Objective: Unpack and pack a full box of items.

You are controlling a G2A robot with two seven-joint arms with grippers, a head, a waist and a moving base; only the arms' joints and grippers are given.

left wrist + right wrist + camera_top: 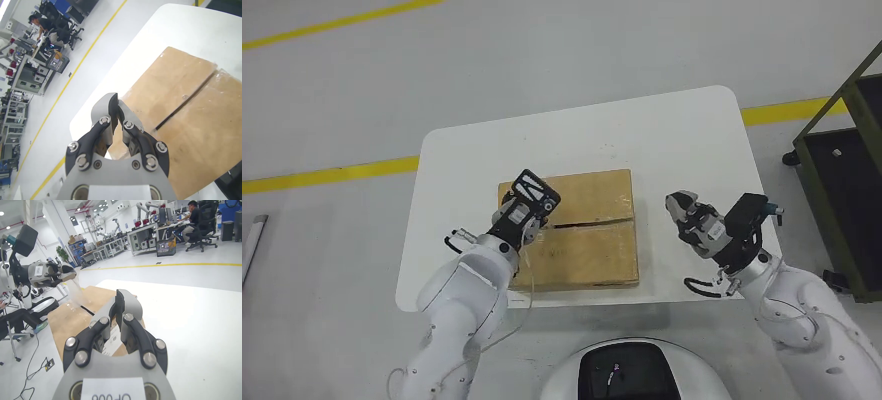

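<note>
A closed cardboard box (582,235) lies in the middle of the white table (662,130), its two top flaps meeting at a dark seam (185,102). My left gripper (522,205) hangs over the box's left end. It is shut on a strip of clear tape (74,292) that stretches from its fingers (70,273) down to the box top (62,321). In its own view the left gripper (117,100) has both pads pressed together. My right gripper (119,302) hovers above bare table just right of the box (679,205), shut with nothing in it.
A dark green cart (842,190) stands off the table's right edge. Bare table surface lies beyond the box and to its right. The box's near side sits close to the table's front edge.
</note>
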